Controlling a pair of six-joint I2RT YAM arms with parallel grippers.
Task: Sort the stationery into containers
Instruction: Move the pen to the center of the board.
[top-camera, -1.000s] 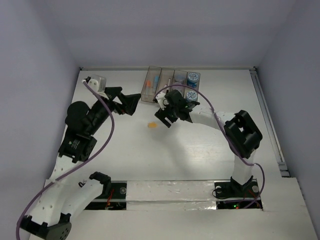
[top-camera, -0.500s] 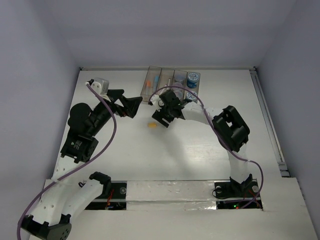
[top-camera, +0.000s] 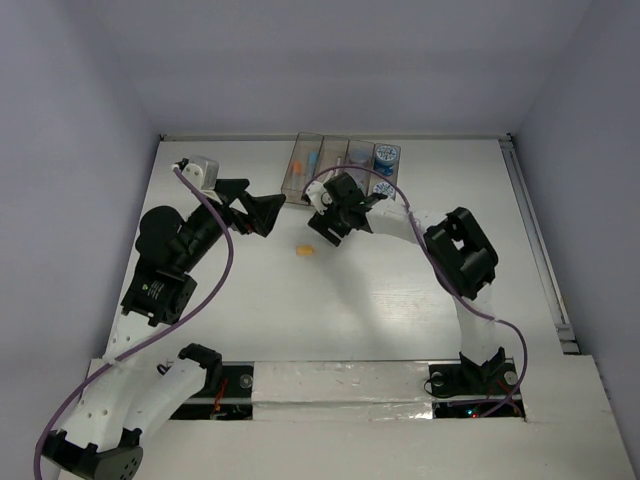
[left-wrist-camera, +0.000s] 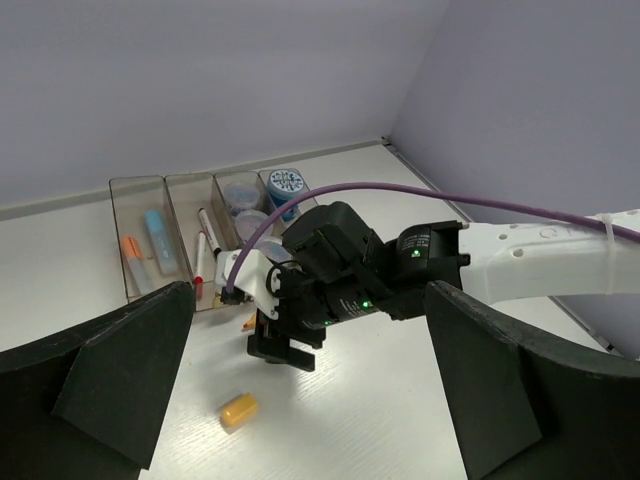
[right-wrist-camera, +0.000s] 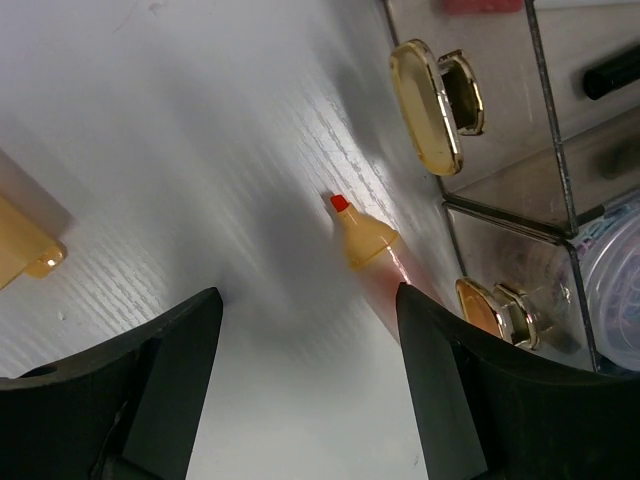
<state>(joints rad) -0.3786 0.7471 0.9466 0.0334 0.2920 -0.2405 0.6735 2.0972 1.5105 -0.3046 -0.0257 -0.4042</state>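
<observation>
An orange marker with a red tip (right-wrist-camera: 362, 240) lies uncapped on the table beside the ends of the containers (right-wrist-camera: 497, 140). My right gripper (right-wrist-camera: 310, 400) is open just above the table, and the marker's body runs under its right finger (right-wrist-camera: 470, 380). An orange cap (right-wrist-camera: 25, 250) lies to the left; it also shows in the top view (top-camera: 304, 249) and the left wrist view (left-wrist-camera: 238, 409). The containers (top-camera: 296, 183) hold markers, pens and jars. My left gripper (top-camera: 272, 213) is open and empty, left of the right gripper (top-camera: 325, 233).
The four bins (left-wrist-camera: 134, 290) stand in a row at the table's back edge. The first holds an orange and a blue marker (left-wrist-camera: 160, 240), the second pens, the others round jars (top-camera: 385, 156). The right arm's purple cable (left-wrist-camera: 350, 190) arcs over the bins.
My right gripper has moved left and back toward the bin ends, away from the orange cap. My left gripper shifted slightly right, then held still.
</observation>
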